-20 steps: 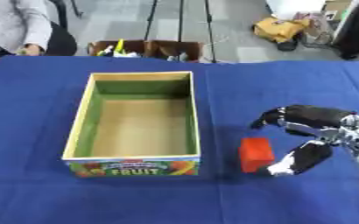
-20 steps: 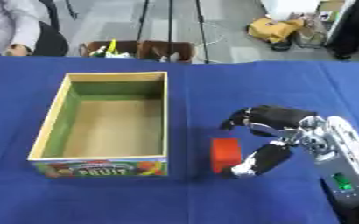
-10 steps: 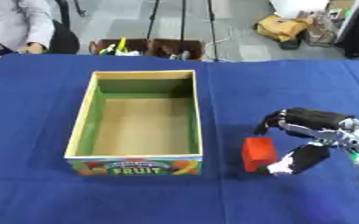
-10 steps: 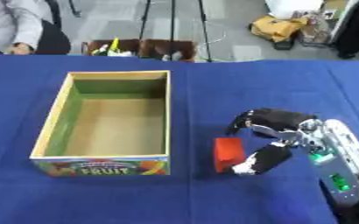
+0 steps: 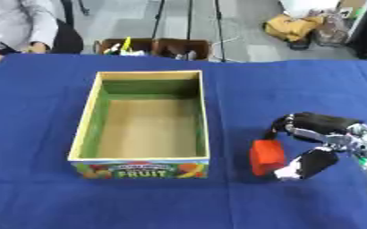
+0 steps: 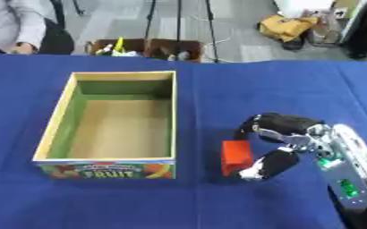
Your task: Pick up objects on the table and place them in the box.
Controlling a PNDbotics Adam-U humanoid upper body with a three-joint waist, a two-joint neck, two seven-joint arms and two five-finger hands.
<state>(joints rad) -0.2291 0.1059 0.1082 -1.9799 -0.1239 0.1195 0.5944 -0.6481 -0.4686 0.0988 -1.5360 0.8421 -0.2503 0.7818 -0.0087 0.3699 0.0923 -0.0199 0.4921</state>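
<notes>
While box (image 5: 85, 129) shows bare floor, right hand (image 6: 284, 143) fingers curl, seemingly pinching red block (image 6: 236, 156) beside it.

Worktop (image 5: 296, 89): covered in blue cloth, matt, with soft creases.
Box (image 5: 205, 134): cardboard; plain tan, matt inner floor, green-printed inner walls, pale bare rim, front panel colour-printed with fruit and lettering, slightly glossy.
Red block (image 6: 236, 156): smooth, orange-red faces, matt; material could not be told.
Right hand (image 6: 284, 147): black casing, looked like hard plastic with a faint sheen; silver metal-looking joints; fingers (image 6: 269, 123) black.
</notes>
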